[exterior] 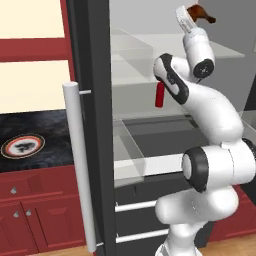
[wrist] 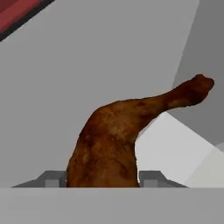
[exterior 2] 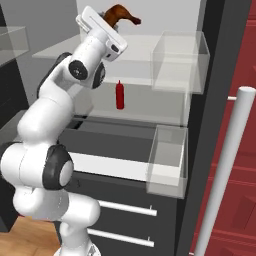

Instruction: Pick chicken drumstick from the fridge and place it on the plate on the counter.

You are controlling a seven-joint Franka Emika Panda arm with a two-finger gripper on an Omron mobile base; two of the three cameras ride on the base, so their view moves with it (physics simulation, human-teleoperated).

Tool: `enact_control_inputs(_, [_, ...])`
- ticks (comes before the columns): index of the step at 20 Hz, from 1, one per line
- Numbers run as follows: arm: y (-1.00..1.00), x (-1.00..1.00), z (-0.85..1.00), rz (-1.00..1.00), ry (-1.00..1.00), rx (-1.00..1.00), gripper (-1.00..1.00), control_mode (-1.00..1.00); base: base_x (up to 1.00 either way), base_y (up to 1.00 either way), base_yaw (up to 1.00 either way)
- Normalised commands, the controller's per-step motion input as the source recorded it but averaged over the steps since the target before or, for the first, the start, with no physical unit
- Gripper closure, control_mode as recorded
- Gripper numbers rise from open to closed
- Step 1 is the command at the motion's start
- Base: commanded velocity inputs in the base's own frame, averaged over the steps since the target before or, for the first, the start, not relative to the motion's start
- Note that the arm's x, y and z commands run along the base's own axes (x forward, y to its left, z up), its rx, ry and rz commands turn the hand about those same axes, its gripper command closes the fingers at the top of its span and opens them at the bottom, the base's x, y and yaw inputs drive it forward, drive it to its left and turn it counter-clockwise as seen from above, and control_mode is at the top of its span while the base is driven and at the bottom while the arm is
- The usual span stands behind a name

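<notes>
The reddish-brown chicken drumstick [wrist: 118, 140] sits between my two fingertips [wrist: 52, 178], thick end in the grip and thin end pointing away. My gripper [exterior: 192, 14] is shut on it, raised high inside the open fridge [exterior: 90, 75] near the upper glass shelf. From the other side the drumstick [exterior 2: 120, 15] sticks out above the gripper [exterior 2: 111, 22]. The plate [exterior: 22, 146], orange-red rimmed with a dark centre motif, lies on the black marbled counter [exterior: 50, 130] to the left of the fridge.
An upright red bottle [exterior: 159, 95] stands on a middle fridge shelf, behind my arm. The fridge door edge with its long silver handle [exterior: 80, 165] stands between the arm and the counter. Clear door bins [exterior 2: 172, 65] hang at the right. Dark red cabinets [exterior: 30, 210] sit below the counter.
</notes>
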Motion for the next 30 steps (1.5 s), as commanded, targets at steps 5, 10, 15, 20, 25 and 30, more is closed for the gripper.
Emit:
enact_control_inputs(5, [-0.29, -1.0, -0.08, 0.0, 0.17, 0.09, 1.0, -1.0, 0.0, 0.0, 0.0])
enact_control_inputs(10, [-0.01, -1.0, 0.0, 0.03, 0.19, 0.03, 1.0, -1.0, 0.0, 0.0, 0.0])
enact_control_inputs(15, [0.0, -1.0, -0.07, 0.11, 0.27, 0.0, 1.0, -1.0, 0.0, 0.0, 0.0])
enact_control_inputs(20, [0.13, -0.89, -0.35, 0.16, 0.26, 0.0, 1.0, -1.0, 0.0, 0.0, 0.0])
enact_control_inputs(25, [0.02, -0.7, -0.32, 0.15, 0.11, 0.0, 1.0, -1.0, 0.0, 0.0, 0.0])
enact_control_inputs(30, [0.32, -0.34, -0.44, 0.11, 0.13, -0.02, 1.0, -1.0, 0.0, 0.0, 0.0])
